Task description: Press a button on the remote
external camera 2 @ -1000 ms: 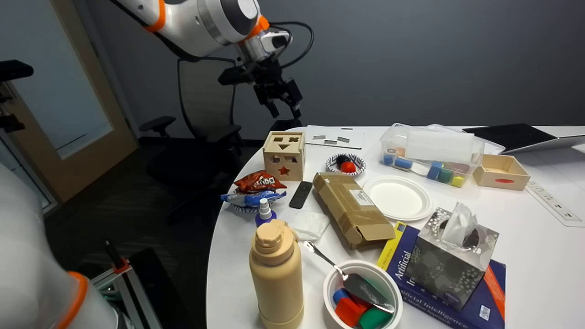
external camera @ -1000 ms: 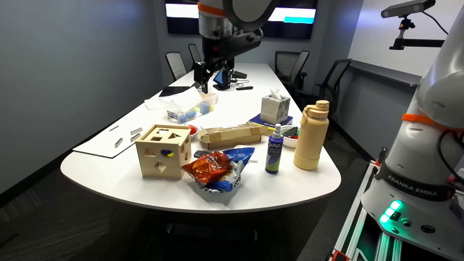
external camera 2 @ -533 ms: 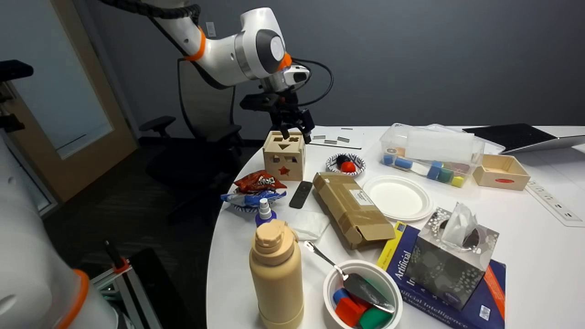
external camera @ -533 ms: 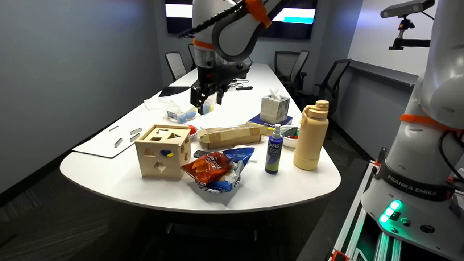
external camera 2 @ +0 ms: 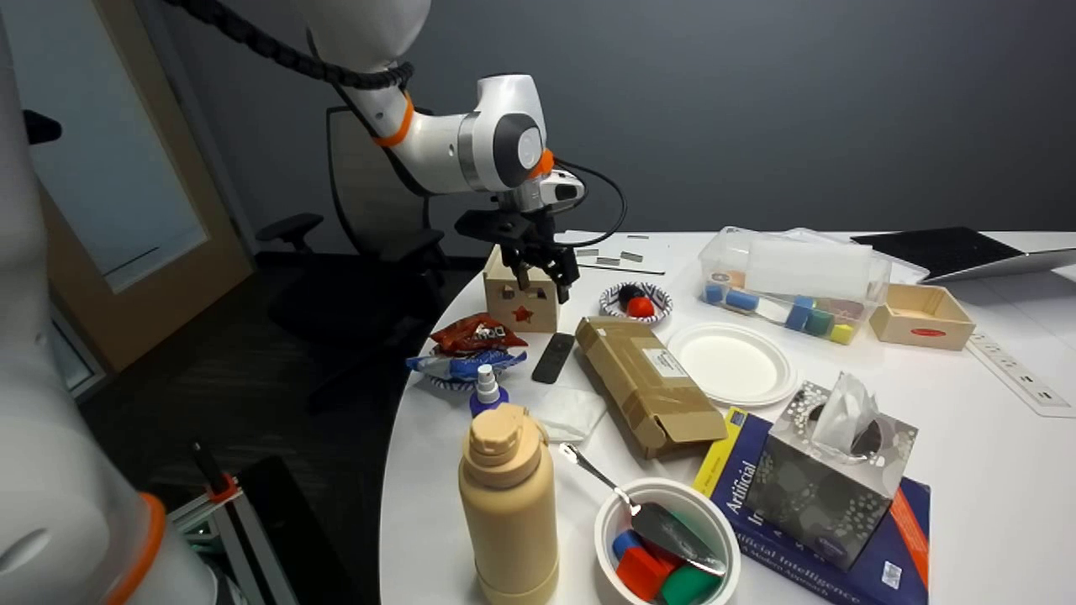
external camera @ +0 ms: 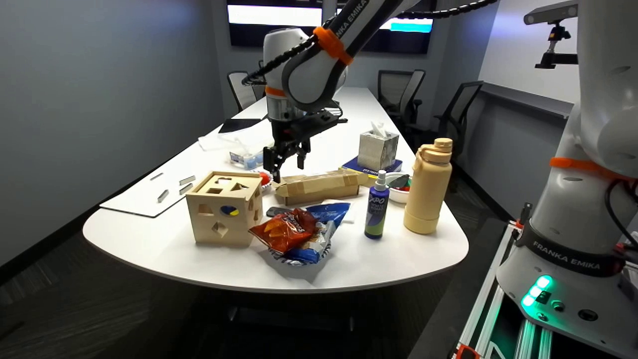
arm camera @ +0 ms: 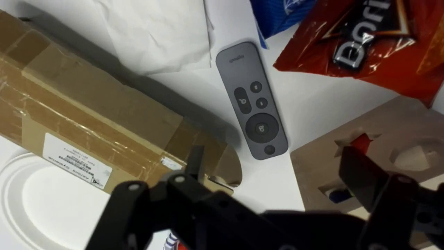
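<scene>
Dark grey, the remote (arm camera: pixel 252 100) lies flat on the white surface (external camera: pixel 398 264), its round dial (arm camera: pixel 262 127) and smaller buttons (arm camera: pixel 242 100) facing up. In the wrist view it lies between the carton (arm camera: pixel 114 107) and the red bag (arm camera: pixel 364 52), with bare surface showing on either side. The napkin (arm camera: pixel 163 34) is just beside the end farther from the dial, and a corner of the blue bag (arm camera: pixel 277 15) is near that end too.

The end effector (arm camera: pixel 273 154) is released: its two fingers (arm camera: pixel 196 161) stand wide apart. It hangs above the surface, clear of the remote, whose dial end points toward the gap between the fingers in the wrist view. In an exterior view it covers part of the wooden cube (external camera 2: pixel 505 313).

In an exterior view the tan bottle (external camera: pixel 427 192) stands upright near the spray bottle (external camera: pixel 377 207). In an exterior view a plate (external camera 2: pixel 733 365) lies beside the carton; a white tub (external camera 2: pixel 603 542) holds coloured blocks (external camera 2: pixel 643 574) and a spatula (external camera 2: pixel 677 538) whose handle reaches out over the rim; a tissue box (external camera 2: pixel 828 496) rests on a book (external camera 2: pixel 807 565). Beyond the plate, a clear bin (external camera 2: pixel 714 267) holds more blocks.
</scene>
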{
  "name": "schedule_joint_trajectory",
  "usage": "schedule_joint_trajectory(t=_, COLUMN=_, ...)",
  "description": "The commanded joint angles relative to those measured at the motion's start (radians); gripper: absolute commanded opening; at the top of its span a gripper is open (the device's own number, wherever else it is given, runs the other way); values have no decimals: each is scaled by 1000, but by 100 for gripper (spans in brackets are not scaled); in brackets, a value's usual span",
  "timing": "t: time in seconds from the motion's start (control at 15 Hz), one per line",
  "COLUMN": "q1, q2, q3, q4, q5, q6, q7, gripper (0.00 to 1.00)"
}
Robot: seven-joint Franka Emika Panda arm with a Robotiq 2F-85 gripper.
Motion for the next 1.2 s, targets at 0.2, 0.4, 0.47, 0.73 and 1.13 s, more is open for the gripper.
schedule_joint_trajectory(t=0.2, q1=26, q2=95, q3=-44, q4=70, q5=74, q6=27, q7=-88, gripper=100)
schedule_joint_trajectory(t=0.4, q1=42, q2=81, q3=-61, q4=49, q5=70, q6=18, q7=-76, gripper=100)
schedule_joint_trajectory(t=0.47, q1=42, q2=89, q3=-63, q4=57, q5=72, q6=18, q7=-79, gripper=100)
schedule_joint_trajectory(t=0.73, q1=43, q2=95, q3=-64, q4=62, q5=73, q6=18, q7=-83, gripper=100)
schedule_joint_trajectory(t=1.13, q1=61, q2=111, q3=-55, q4=66, q5=74, q6=2, q7=-118, gripper=83)
